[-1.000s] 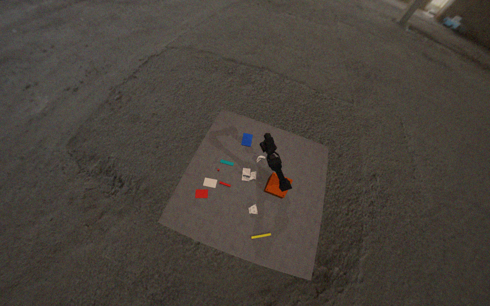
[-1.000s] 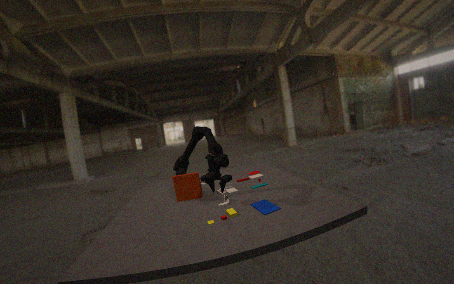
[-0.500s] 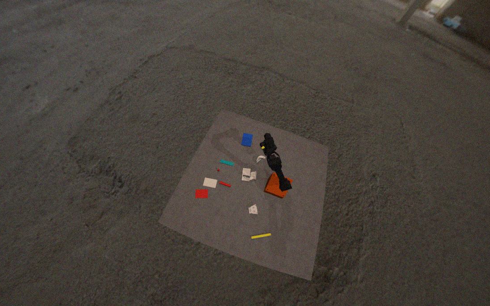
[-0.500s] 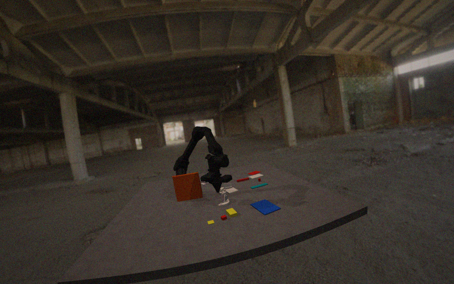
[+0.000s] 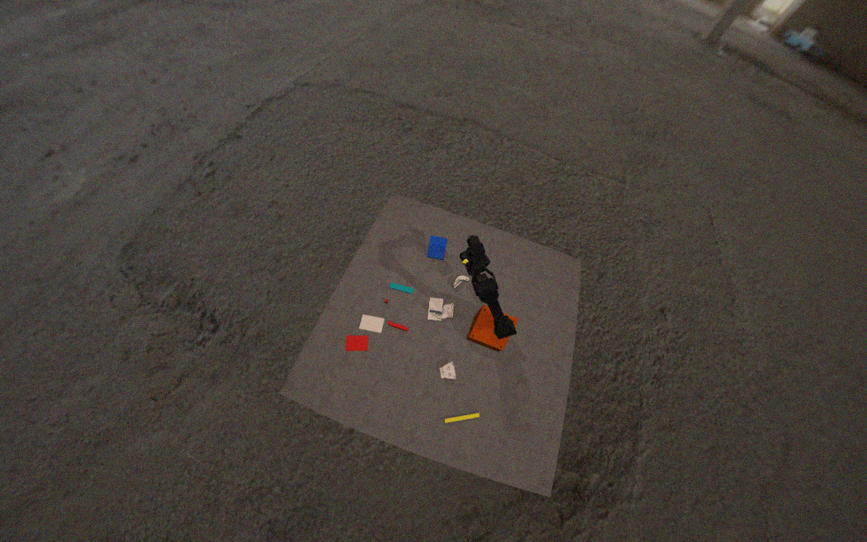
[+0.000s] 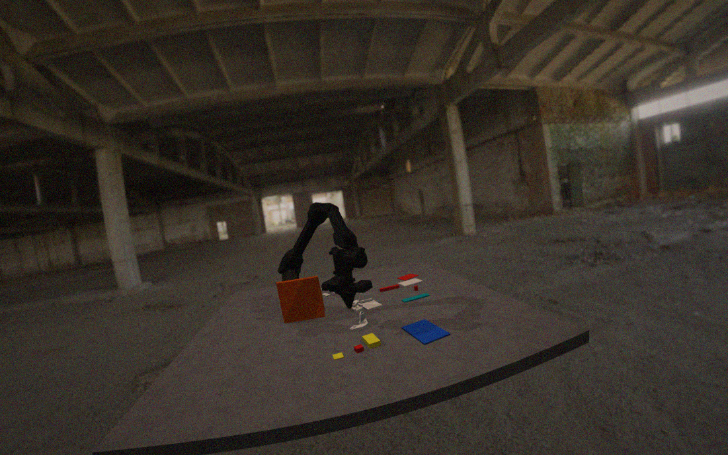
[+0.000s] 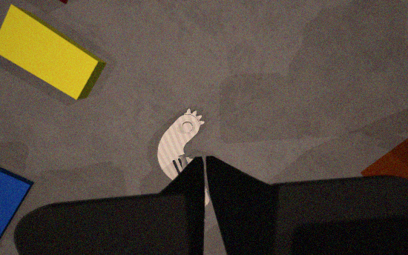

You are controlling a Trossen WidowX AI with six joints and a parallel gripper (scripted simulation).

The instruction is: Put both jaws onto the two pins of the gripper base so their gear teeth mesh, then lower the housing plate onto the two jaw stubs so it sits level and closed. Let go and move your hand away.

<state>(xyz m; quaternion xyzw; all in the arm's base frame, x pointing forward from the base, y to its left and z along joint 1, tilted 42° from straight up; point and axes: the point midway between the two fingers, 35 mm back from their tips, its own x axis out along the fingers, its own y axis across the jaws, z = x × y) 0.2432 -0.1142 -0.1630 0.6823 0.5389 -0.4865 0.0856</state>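
My gripper (image 6: 350, 307) (image 7: 204, 164) is shut, its fingertips nearly touching, with nothing seen between them. It hangs above a pale toothed jaw (image 5: 461, 278) (image 6: 358, 325) (image 7: 168, 146). In the wrist view the jaw's teeth point up, and my fingers hide part of its other end. Near the mat's middle, a pale square part (image 5: 435, 302) lies against a smaller pale part (image 5: 449, 307); which is the base, and where the second jaw lies, is too small to tell. Another pale part (image 5: 448, 370) with round marks lies apart from them.
An orange block (image 5: 481, 334) (image 6: 300, 299) (image 7: 404, 167) stands by the arm. A yellow block (image 6: 371, 339) (image 7: 48, 52) and a blue plate (image 5: 436, 247) (image 6: 425, 331) (image 7: 0, 207) lie near the jaw. A teal bar (image 5: 402, 288), a red bar (image 5: 398, 326) and a white rectangle (image 5: 372, 324) lie farther off.
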